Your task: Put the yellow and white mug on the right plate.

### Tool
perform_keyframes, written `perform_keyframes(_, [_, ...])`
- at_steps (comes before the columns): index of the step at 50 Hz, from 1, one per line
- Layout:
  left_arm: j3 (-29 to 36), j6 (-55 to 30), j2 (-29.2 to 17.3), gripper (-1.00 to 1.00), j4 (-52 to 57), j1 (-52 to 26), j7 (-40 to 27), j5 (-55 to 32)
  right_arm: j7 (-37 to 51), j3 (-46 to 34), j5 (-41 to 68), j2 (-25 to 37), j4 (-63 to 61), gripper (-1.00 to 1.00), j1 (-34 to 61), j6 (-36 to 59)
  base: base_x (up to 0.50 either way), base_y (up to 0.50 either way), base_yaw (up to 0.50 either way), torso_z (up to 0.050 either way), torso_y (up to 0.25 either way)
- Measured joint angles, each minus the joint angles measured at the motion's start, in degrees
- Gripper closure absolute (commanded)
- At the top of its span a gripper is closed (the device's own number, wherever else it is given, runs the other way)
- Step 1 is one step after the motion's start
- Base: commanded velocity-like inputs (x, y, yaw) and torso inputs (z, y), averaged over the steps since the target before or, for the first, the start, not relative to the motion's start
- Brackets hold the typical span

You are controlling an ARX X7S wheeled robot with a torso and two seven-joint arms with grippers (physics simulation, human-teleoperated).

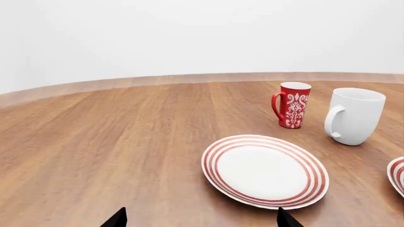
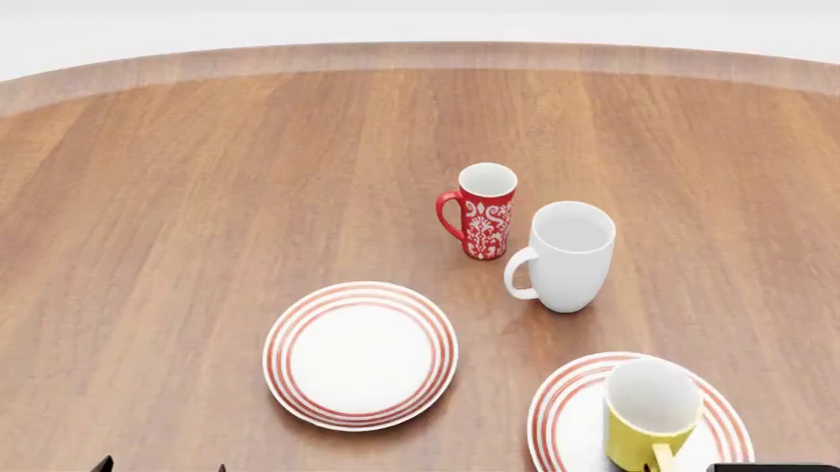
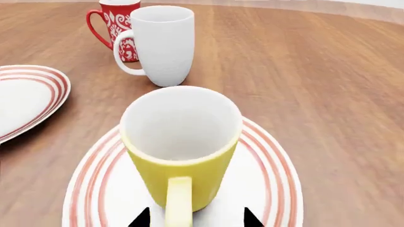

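The yellow and white mug (image 2: 650, 408) stands upright on the right plate (image 2: 558, 413), a white plate with red rings. In the right wrist view the mug (image 3: 183, 156) fills the middle of the plate (image 3: 265, 189), its handle pointing toward the camera. My right gripper (image 3: 197, 218) is open. Its two fingertips stand wide on either side of the handle and do not touch it. My left gripper (image 1: 202, 218) is open and empty over bare wood, near the left plate (image 1: 264, 170).
A tall white mug (image 2: 571, 256) and a slim red floral mug (image 2: 486, 211) stand behind the plates. The left plate (image 2: 361, 354) holds nothing. The round wooden table's far edge (image 2: 420, 54) curves across the back.
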Motion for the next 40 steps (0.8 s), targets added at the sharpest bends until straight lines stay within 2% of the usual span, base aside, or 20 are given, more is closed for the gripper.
perform_keyframes(10, [0.21,0.04,-0.09,-1.00,-0.07,-0.07,-0.17,-0.07,0.54,-0.12,0.01,0.46,-3.18,-1.00,-1.60,1.51,0.00,0.00,0.00,0.000,0.000])
perform_keyframes(26, [0.68,0.18,-0.15,-1.00,-0.33,-0.17,-0.33,-0.09,4.47,0.92,3.05,4.44,-30.06,-1.00,-10.99,9.05,0.00,0.00,0.00,0.000,0.000])
perform_keyframes(40, [1.10,-0.05,-0.26,-1.00,0.01,-0.08,-0.63,-0.18,6.83,-2.46,0.44,2.31,-44.57,-1.00,-19.07,5.79,0.00,0.00,0.00,0.000,0.000])
